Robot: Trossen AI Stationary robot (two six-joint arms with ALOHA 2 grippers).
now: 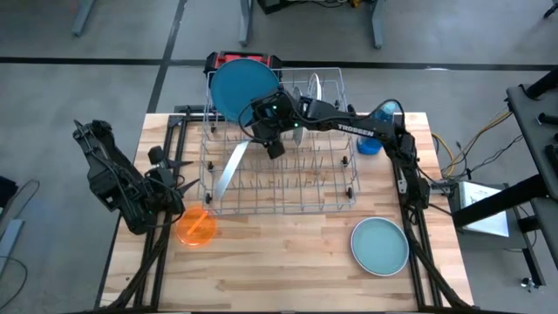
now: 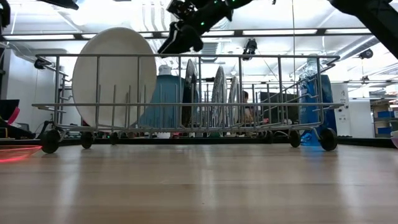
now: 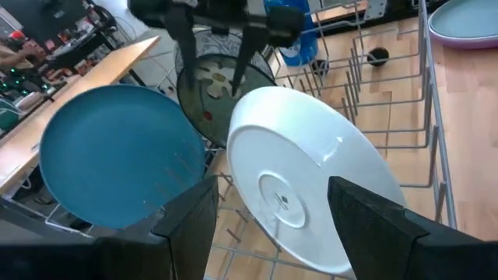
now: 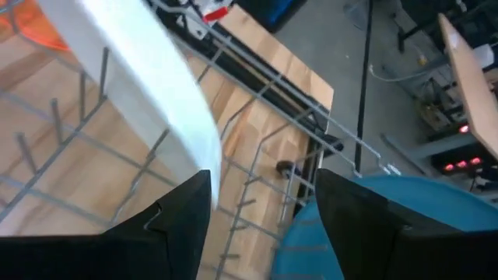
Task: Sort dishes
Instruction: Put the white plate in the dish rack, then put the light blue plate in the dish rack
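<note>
Wooden table [image 1: 288,240] from above — wire rack [image 1: 279,166] holding white plate [image 1: 228,170] and blue plate [image 1: 242,87]; teal plate [image 1: 380,246] and orange plate [image 1: 196,225] outside it. Right gripper [image 1: 272,144] above rack, left gripper [image 1: 179,174] beside it. Low: ceiling lights, desks behind. Wrists: both jaws part open, empty.

We count five plates in one wire rack [image 1: 279,170], two plates loose on the table [image 1: 288,253], one blue bottle [image 1: 377,131], and two grippers.
</note>
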